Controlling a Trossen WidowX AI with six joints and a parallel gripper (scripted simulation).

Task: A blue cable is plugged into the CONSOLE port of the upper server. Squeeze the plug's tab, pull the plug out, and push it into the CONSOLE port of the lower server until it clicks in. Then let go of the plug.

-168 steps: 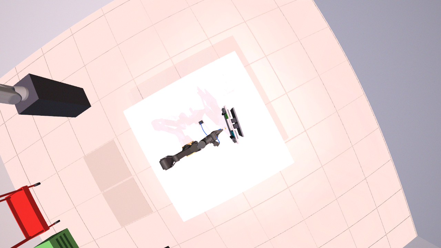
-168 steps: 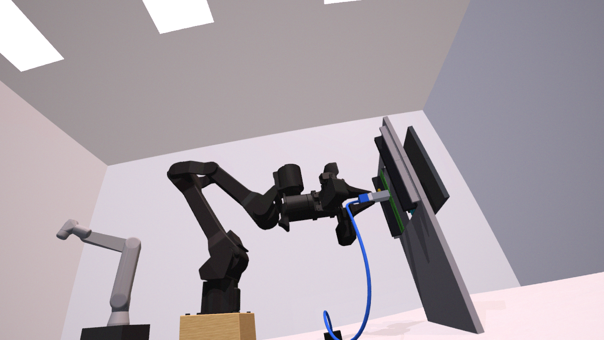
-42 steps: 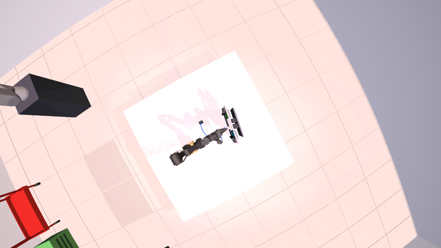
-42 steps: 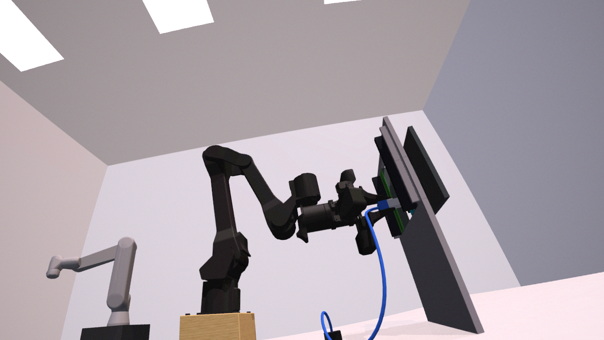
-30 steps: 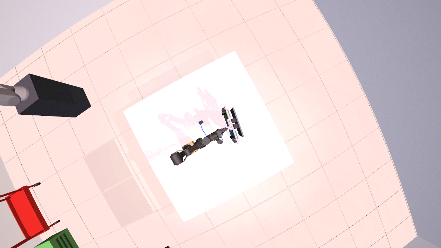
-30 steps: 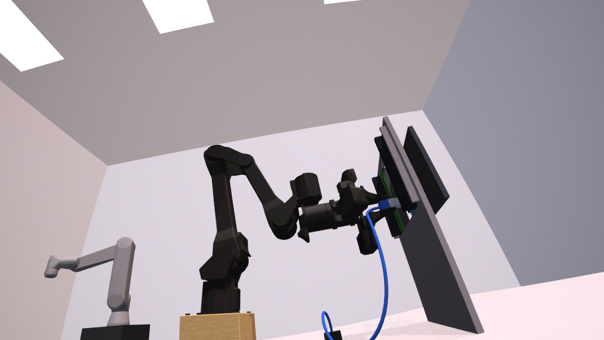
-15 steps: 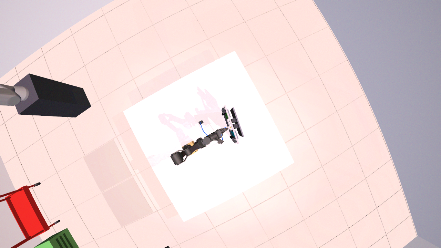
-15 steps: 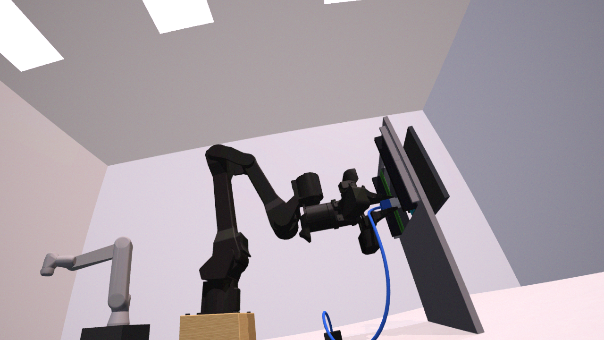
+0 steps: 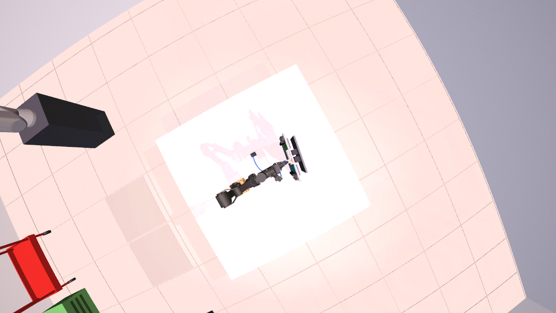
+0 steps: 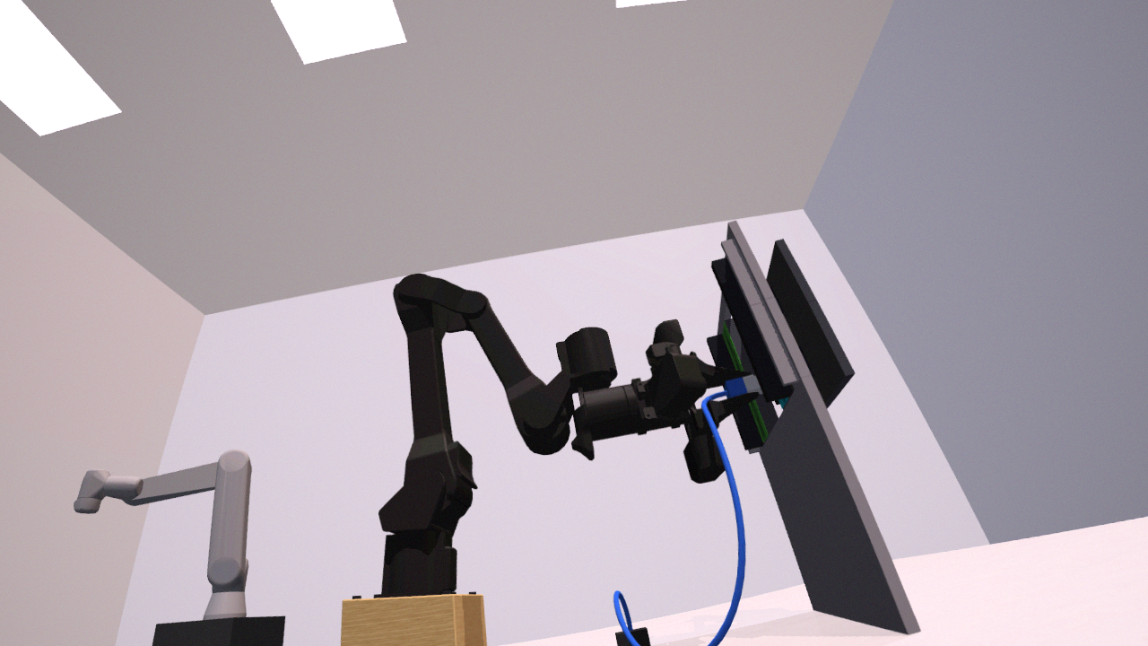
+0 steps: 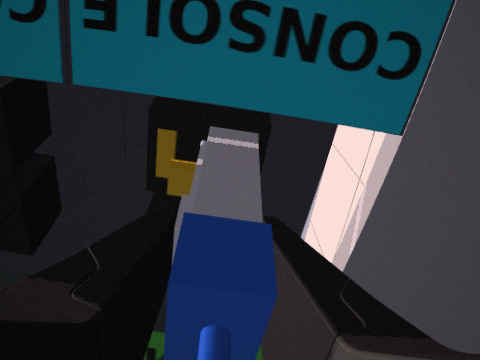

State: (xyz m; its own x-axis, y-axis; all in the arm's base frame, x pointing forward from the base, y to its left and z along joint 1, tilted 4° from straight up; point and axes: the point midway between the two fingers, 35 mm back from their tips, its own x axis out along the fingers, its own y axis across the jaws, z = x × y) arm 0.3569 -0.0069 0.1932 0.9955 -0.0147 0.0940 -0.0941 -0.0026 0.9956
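Observation:
My gripper (image 9: 289,161) (image 10: 752,385) (image 11: 218,226) is shut on the blue plug (image 10: 735,388) (image 11: 225,255), one finger on each side of it. The plug's grey front part (image 11: 232,185) points at a black port (image 11: 190,117) beside a teal CONSOLE label (image 11: 240,90), which reads upside down in the wrist view. The front end appears at the port's mouth, right of its middle there; how deep it sits cannot be told. The blue cable (image 9: 255,162) (image 10: 740,514) (image 11: 215,346) hangs from the plug. I cannot tell for certain which server this port belongs to.
A dark upright panel (image 10: 826,514) carries the servers. A yellow bracket-like piece (image 11: 165,150) lies close to the left of the plug's front. Black blocks (image 11: 25,112) stand farther left. The cable's far end reaches a small black box (image 9: 253,153) (image 10: 633,635).

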